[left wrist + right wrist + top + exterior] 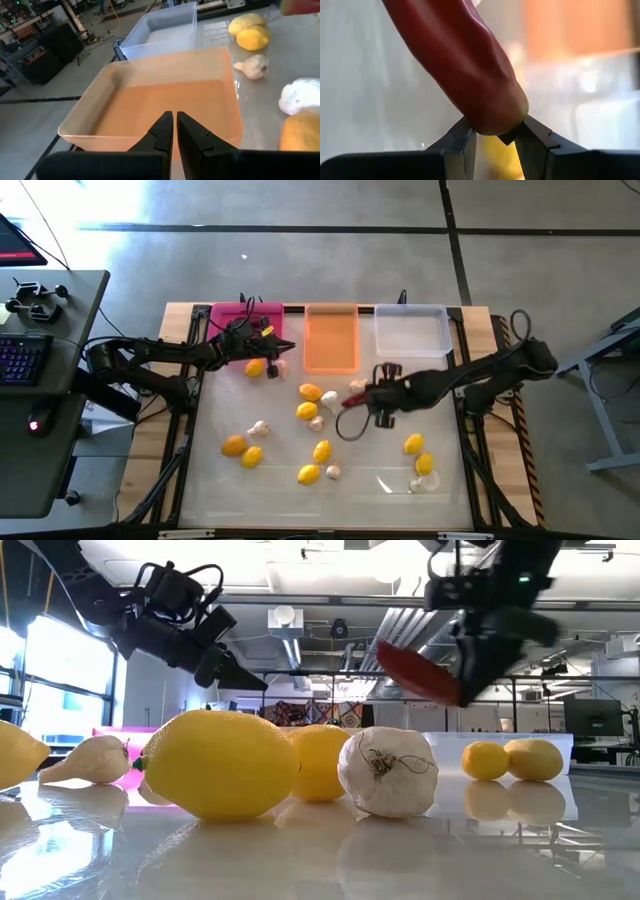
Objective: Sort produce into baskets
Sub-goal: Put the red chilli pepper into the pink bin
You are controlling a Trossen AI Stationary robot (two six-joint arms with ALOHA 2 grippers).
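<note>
My right gripper (368, 402) is over the middle of the table, above the tabletop, shut on a dark red chili pepper (465, 65); the pepper also shows in the low view (415, 670). My left gripper (174, 131) is shut and empty. It is near the pink basket (240, 318), at the orange basket's (165, 100) left side (288, 346). The clear basket (411, 330) stands at the far right of the row. Several lemons (309, 411) and garlic bulbs (259, 427) lie on the table. My right gripper pinches one end of the chili pepper (495, 122) between its two fingers. The fingers point down from above. The pepper (400, 662) is lifted clear of the table and sticks out slanting from the fingers.
The three baskets stand in a row along the table's far edge. A lemon (257, 367) lies just below my left gripper. Two lemons (418, 452) and a clear plastic scrap (424, 481) lie at the near right. A desk with a keyboard (22, 358) stands left of the table.
</note>
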